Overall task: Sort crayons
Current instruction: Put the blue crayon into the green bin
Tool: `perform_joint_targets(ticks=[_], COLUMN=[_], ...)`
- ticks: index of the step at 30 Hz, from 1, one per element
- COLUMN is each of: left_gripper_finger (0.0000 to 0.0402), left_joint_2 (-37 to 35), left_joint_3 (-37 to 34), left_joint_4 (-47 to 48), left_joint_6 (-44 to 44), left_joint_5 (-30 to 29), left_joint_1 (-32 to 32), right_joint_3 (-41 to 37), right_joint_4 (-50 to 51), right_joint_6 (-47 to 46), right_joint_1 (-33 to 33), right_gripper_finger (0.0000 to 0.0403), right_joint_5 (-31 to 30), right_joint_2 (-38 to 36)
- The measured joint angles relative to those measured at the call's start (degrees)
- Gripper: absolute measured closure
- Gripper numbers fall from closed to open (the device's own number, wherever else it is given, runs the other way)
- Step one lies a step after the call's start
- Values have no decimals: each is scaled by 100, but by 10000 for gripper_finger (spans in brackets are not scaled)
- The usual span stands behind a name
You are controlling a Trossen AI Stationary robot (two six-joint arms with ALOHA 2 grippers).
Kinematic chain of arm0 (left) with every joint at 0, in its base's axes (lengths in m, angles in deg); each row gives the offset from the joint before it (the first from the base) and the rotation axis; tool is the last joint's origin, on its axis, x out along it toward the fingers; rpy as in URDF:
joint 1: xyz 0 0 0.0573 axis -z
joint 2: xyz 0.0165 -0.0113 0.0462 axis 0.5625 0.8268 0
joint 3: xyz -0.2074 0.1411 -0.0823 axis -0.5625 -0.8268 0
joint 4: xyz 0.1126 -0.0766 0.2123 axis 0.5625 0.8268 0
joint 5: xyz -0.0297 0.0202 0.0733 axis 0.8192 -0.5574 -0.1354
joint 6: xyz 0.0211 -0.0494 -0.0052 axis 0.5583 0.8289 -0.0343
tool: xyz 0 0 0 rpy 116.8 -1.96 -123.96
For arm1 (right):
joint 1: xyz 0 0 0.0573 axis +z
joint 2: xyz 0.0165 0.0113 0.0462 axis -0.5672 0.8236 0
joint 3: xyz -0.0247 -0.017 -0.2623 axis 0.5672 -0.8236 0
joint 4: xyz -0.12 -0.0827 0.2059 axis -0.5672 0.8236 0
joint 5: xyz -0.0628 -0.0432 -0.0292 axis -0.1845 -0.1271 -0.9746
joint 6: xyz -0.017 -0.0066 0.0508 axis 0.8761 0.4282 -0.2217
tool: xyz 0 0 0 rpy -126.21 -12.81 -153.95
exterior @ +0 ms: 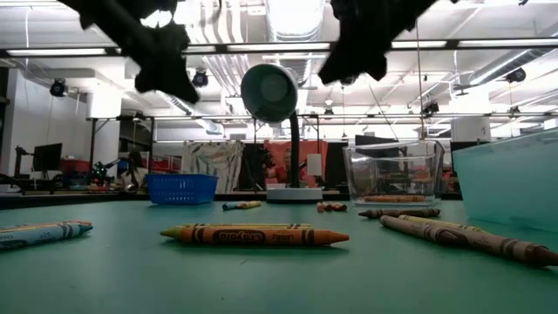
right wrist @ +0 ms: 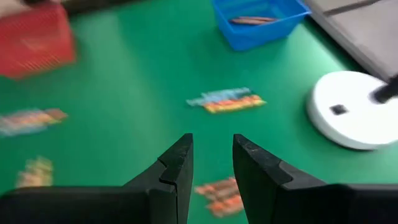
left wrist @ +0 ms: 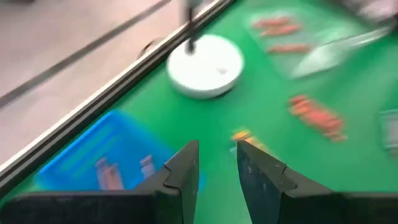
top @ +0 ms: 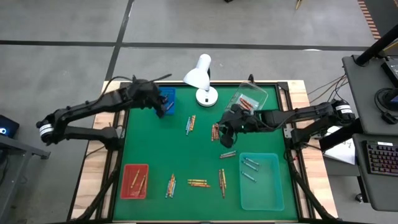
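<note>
Several crayons lie flat in small groups on the green mat: one pair (top: 190, 124) mid-table, a cluster (top: 215, 132) beside it, and others (top: 198, 183) toward the near edge. My left gripper (top: 163, 111) (left wrist: 216, 149) hangs open near the blue tray (top: 166, 98), which has crayons (left wrist: 109, 173) lying in it. My right gripper (top: 222, 129) (right wrist: 212, 143) hangs open above the mat, over the orange-red cluster (right wrist: 217, 193). Nothing is between either pair of fingers.
A white desk lamp (top: 202, 78) stands at the far middle, with a clear box (top: 250, 99) holding red crayons to its right. A red tray (top: 135, 180) sits near left and a clear teal tray (top: 261, 180) near right, both holding crayons.
</note>
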Motion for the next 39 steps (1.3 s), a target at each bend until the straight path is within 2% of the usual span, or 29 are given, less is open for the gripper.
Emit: perform_joint_targets(ticks=[3,7,11,14,19,25,29,35,39], left_gripper_finger=[311,311,311,311,311,311,311,311,311], left_joint_2=[-284,-512,-586,-589,-524,-502,-489,-482,-482], left_joint_3=[-1,-1,-6,-7,-118,-524,-843,-992,-1000], left_joint_4=[-298,-438,-527,-629,-987,-1705,-2134,-2196,-2222], left_joint_6=[132,15,0,123,164,155,185,284,137], left_joint_5=[-19,-61,-733,-1173,-1260,-1276,-1274,-1276,-1277], left_joint_1=[576,1421,2257,2756,3418,3850,3914,3922,3920], right_joint_3=[211,239,329,454,713,1090,1357,1928,2016], right_joint_4=[-54,-223,-365,-362,-223,668,1485,3189,3743], right_joint_6=[-415,-454,-365,-43,139,-253,-500,-1059,-1631], right_joint_1=[-162,-125,-211,-223,-217,-123,4,95,86], right_gripper_finger=[305,314,328,339,352,354,355,355,355], right_joint_5=[713,1121,1672,1813,2006,2123,2270,2352,2209], right_joint_2=[-11,72,397,729,1199,1407,1449,1485,1486])
